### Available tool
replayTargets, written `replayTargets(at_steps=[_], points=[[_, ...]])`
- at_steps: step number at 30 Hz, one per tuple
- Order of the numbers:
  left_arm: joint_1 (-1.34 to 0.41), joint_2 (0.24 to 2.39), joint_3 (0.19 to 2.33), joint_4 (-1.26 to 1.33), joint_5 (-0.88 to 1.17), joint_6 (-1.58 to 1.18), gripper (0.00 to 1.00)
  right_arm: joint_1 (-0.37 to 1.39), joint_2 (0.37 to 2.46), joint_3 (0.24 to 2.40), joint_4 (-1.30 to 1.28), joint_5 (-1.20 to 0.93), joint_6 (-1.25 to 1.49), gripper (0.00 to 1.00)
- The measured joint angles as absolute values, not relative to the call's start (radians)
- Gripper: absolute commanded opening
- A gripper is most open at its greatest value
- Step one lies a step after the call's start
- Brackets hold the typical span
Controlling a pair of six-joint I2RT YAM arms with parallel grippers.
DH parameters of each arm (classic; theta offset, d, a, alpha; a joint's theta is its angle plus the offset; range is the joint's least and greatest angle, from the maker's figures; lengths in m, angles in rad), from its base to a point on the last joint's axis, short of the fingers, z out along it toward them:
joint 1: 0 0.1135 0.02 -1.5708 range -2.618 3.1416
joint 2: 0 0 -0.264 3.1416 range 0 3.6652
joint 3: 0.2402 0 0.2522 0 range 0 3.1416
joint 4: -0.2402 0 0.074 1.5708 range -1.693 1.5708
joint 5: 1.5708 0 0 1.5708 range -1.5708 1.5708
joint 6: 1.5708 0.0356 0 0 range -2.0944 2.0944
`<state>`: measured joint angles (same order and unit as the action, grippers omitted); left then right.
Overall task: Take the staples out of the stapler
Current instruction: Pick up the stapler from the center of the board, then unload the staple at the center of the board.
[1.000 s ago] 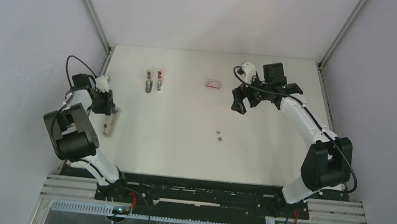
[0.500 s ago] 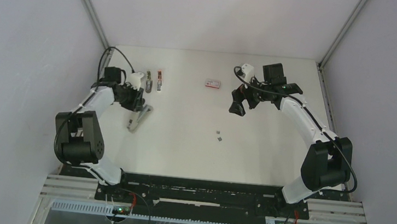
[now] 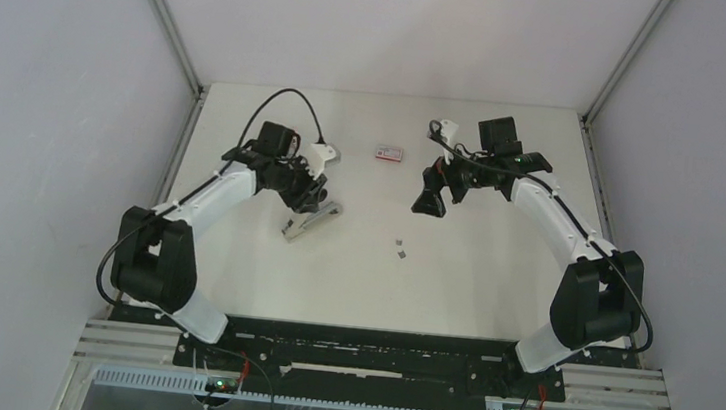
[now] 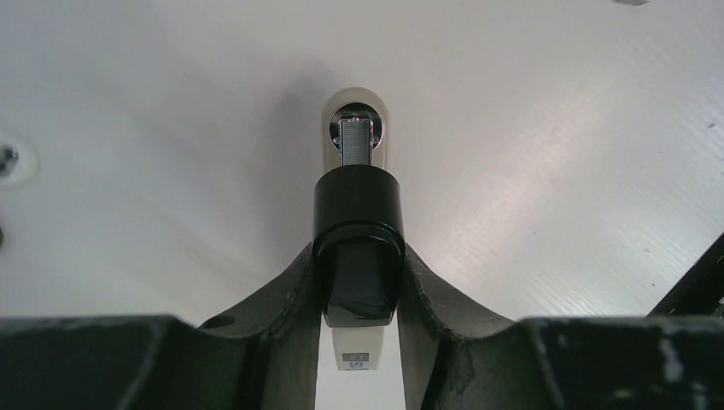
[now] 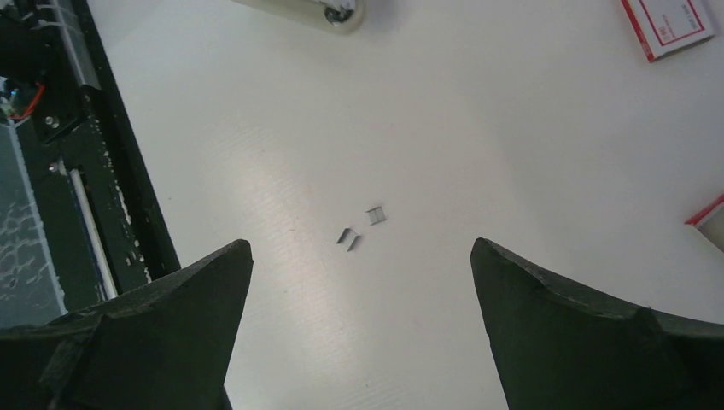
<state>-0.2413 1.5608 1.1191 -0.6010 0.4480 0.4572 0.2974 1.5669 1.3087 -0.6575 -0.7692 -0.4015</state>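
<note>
1. Left gripper (image 3: 311, 196): clenched on the stapler (image 3: 312, 222). The left wrist view shows a finger (image 4: 294, 286) pressed on each side of the black rear part.
2. Stapler position: left of table centre, under the left gripper. Its long axis runs diagonally from near-left to far-right, with the nose end toward the right arm. Whether the nose touches the table (image 3: 491, 298) cannot be told.
3. Magazine: the left wrist view shows a ribbed grey strip (image 4: 356, 141) in the open channel at the nose. It is judged to be a load not yet removed.
4. Loose staples (image 3: 400, 248): two small bits on the table, between the two grippers and nearer the right one.
5. Box (image 3: 389, 152): red-and-white, flat on the far side of the table, apart from both grippers.
6. Right gripper (image 3: 428, 195): released, with its fingers wide apart and grasping nothing. It hovers right of centre. In its wrist view the loose staples (image 5: 347, 240) lie below the gap between its fingers, and the stapler nose (image 5: 337, 10) is at the top edge.
7. Governing relation: the stapler lies to the left of the right gripper and well apart from it. The left arm grips the rear, so the nose is free. Judgement: the task is partly done. The next move calls for the right gripper to approach the nose along the stapler's long axis
</note>
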Motion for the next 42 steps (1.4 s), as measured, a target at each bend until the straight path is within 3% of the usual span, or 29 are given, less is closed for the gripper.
replayTargets(at_steps=[13, 26, 30, 42], points=[[-0.499, 1.511, 1.181, -0.606, 0.438, 0.542, 0.00, 0.304, 1.690, 1.309, -0.656, -0.965, -0.327, 0.94], [-0.624, 1.420, 1.179, -0.535, 0.353, 0.533, 0.00, 0.306, 1.885, 1.308, -0.474, -1.169, 0.105, 0.77], [-0.641, 1.417, 1.179, -0.503, 0.303, 0.532, 0.00, 0.326, 1.890, 1.296, -0.392, -1.211, 0.227, 0.64], [-0.686, 1.420, 1.175, -0.487, 0.246, 0.532, 0.00, 0.362, 1.890, 1.296, -0.311, -1.230, 0.334, 0.62]])
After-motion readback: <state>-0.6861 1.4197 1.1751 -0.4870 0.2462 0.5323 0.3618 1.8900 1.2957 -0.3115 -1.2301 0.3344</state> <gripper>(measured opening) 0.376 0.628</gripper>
